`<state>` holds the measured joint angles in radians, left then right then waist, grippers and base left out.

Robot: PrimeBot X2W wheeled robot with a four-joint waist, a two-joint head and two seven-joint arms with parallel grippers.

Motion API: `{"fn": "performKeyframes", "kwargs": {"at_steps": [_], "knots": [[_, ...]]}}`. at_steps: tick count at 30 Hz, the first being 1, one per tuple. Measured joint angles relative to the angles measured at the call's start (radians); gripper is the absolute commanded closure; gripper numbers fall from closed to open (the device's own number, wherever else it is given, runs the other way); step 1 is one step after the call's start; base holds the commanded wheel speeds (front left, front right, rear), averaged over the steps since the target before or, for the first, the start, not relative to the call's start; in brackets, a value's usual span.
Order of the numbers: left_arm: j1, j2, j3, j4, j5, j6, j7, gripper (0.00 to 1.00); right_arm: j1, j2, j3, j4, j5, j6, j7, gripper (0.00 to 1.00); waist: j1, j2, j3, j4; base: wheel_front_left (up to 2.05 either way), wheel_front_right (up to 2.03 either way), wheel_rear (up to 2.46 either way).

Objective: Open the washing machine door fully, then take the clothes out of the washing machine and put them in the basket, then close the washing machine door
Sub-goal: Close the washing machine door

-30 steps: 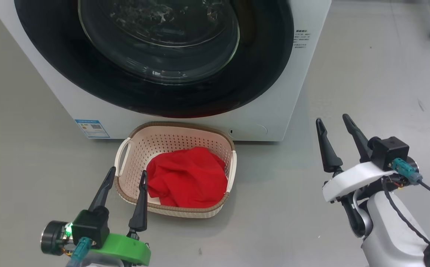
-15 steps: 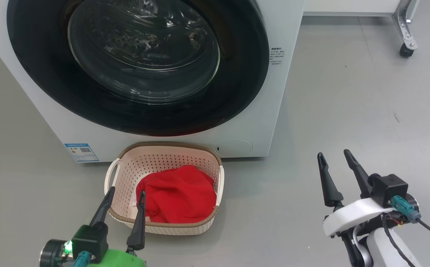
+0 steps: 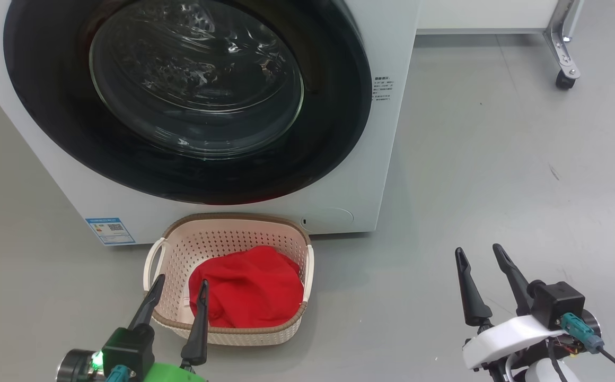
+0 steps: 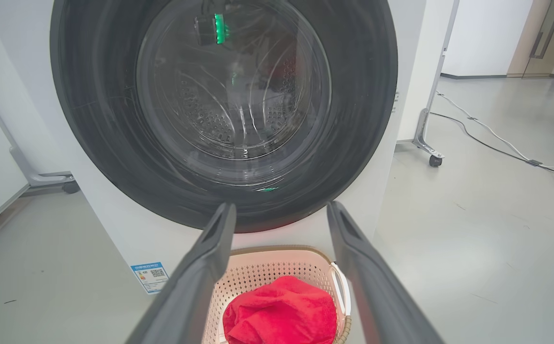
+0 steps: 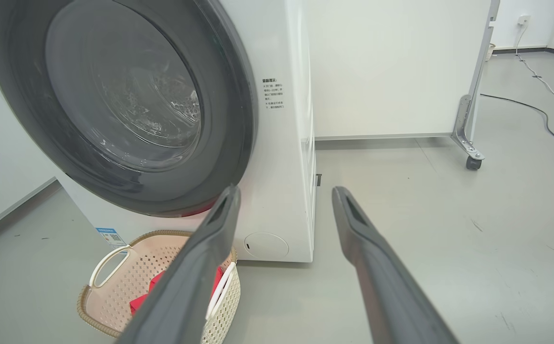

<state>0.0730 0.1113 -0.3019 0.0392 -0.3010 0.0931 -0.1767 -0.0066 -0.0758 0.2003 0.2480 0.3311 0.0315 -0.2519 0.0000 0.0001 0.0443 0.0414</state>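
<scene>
Red fabric clothes lay heaped in the small cream perforated plastic basket, which stood on the grey floor just before the foot of the big white front-loading washing machine. Its round door, glossy black rim around bulging glass, sat flush against the front. Compared with a second earlier, my head camera had tilted: machine and basket sat lower and further left in the picture, and more floor showed, yet the things themselves had not shifted. The left gripper hung over the basket's near rim with its fingers spread and empty; the right gripper, equally wide and empty, stood well apart over bare floor.

From the left wrist I saw the shut door above and the heap in the basket below, between the parted fingers, with a small blue label on the machine's lower corner.

From the right wrist the door's edge lay tight to the cabinet; a metal caster stood beyond.
</scene>
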Motion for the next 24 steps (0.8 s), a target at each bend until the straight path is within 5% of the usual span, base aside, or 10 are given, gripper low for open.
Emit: {"fn": "performKeyframes", "kwargs": {"at_steps": [24], "knots": [[0.031,0.007,-0.014,-0.027,-0.015,0.000,0.024,0.00,0.079,0.000,-0.012,-0.072,-0.016,-0.027,0.000,0.00,0.0000,0.0000,-0.021,0.004,0.00,0.00,0.00]]}}
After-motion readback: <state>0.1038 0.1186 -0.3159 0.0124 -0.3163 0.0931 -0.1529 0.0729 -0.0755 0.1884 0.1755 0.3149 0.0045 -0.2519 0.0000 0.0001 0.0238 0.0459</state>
